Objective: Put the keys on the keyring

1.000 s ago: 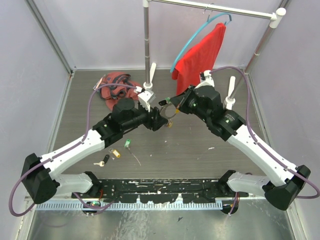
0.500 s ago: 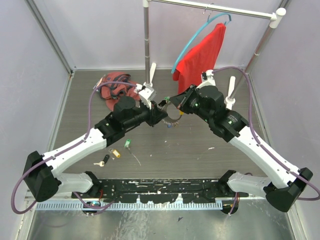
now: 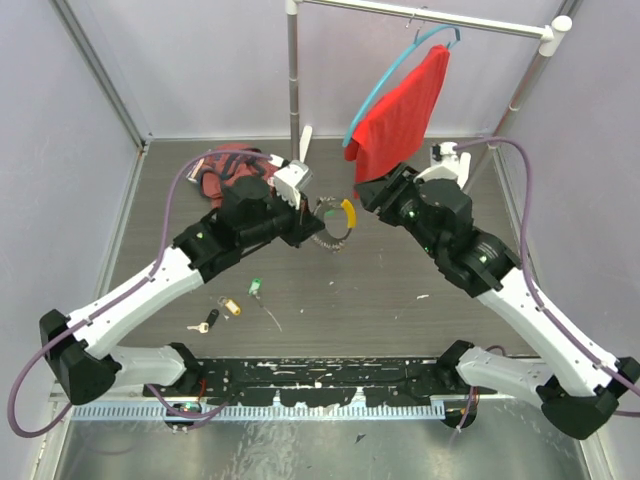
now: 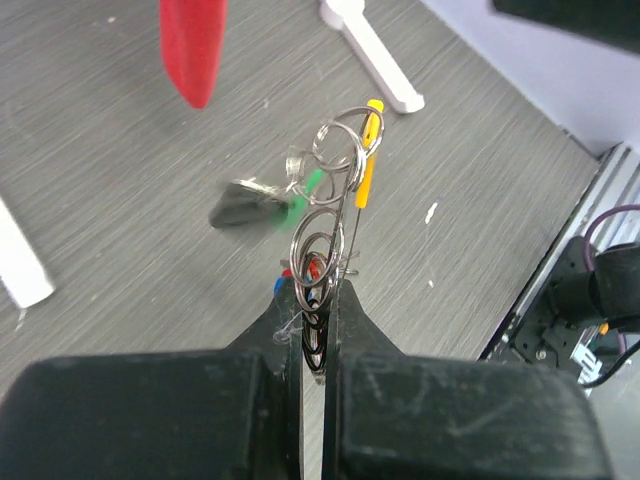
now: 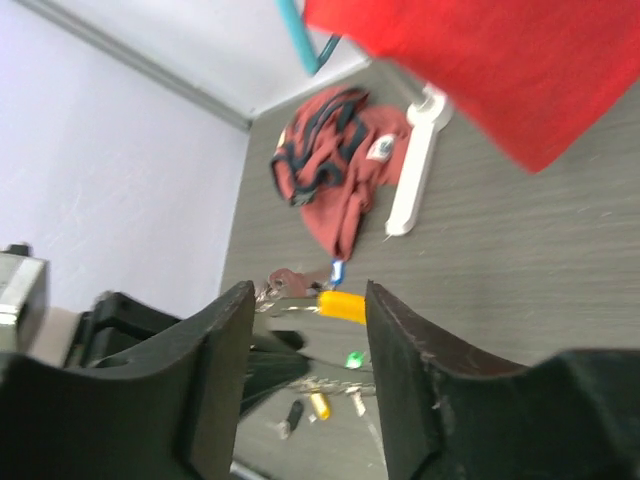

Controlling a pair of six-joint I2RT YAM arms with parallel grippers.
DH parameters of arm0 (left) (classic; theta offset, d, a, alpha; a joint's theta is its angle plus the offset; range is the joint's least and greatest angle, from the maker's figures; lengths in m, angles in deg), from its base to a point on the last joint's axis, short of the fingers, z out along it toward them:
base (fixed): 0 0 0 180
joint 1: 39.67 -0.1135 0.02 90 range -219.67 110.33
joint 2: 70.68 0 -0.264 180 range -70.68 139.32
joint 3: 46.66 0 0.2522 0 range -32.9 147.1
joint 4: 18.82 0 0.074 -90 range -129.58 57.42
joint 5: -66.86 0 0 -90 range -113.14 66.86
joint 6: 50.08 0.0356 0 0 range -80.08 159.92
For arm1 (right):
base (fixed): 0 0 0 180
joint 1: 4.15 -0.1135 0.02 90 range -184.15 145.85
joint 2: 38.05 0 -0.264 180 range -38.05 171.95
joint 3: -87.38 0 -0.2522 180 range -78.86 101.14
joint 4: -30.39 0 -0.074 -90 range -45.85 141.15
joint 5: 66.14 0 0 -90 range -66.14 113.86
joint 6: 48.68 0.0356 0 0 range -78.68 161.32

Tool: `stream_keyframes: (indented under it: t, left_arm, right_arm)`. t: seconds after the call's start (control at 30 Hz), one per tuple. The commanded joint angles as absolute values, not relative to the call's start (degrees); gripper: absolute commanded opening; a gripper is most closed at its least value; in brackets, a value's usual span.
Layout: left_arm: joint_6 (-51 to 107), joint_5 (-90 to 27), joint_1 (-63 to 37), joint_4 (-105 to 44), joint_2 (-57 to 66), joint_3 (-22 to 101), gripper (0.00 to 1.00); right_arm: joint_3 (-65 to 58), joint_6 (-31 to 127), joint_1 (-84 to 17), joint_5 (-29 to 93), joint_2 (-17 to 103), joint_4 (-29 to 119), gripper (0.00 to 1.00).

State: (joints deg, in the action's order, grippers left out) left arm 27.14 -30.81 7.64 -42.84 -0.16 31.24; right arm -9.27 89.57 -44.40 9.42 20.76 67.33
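The left tool (image 4: 316,305) clamps the keyring (image 4: 322,240) of looped silver wire; the right tool (image 5: 307,300) stands apart, empty. Three keys (image 3: 231,306) lie on the grained grey table (image 3: 400,310).

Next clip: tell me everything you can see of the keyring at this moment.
The keyring is one large round hoop strung with small silver rings, metal by the look. It is off the table, clamped edge-on between the left gripper's shut fingers and sticking out past their tips. Part of it is a curved yellow sleeve, and on it hang a green tag beside a blurred dark key, and red and blue bits close to the fingers. The right gripper stands open, clear of it.
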Motion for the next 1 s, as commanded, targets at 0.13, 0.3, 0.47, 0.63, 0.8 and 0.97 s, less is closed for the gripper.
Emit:
stream_keyframes:
  t: [0.13,0.3,0.47,0.63,0.8,0.97]
  left_arm:
    - [33.58,-26.83,7.45,-88.26,6.24,51.89,0.0]
    - [36.93,-25.62,7.53,-102.58,10.49,59.52,0.0]
    - [42.27,-23.94,9.97,-106.03,10.97,64.62,0.0]
    - [48.81,-12.75,17.4,-102.43,7.3,63.86,0.0]
    - [55.68,-3.91,23.3,-98.16,4.74,63.64,0.0]
    - [61.99,0.89,27.38,-90.76,2.54,60.58,0.0]
  right_arm:
    - [-8.99,78.22,-44.23,-10.63,12.82,70.43,0.63]
    - [-9.65,67.72,-44.17,-9.31,12.2,68.22,0.67]
    - [-11.04,55.68,-44.18,1.67,12.05,66.77,0.7]
    - [-11.33,47.67,-44.19,23.77,9.86,68.01,0.7]
    - [-16.36,44.47,-44.19,34.18,5.66,63.19,0.7]
    - [-16.65,45.12,-44.17,34.06,5.13,62.44,0.68]
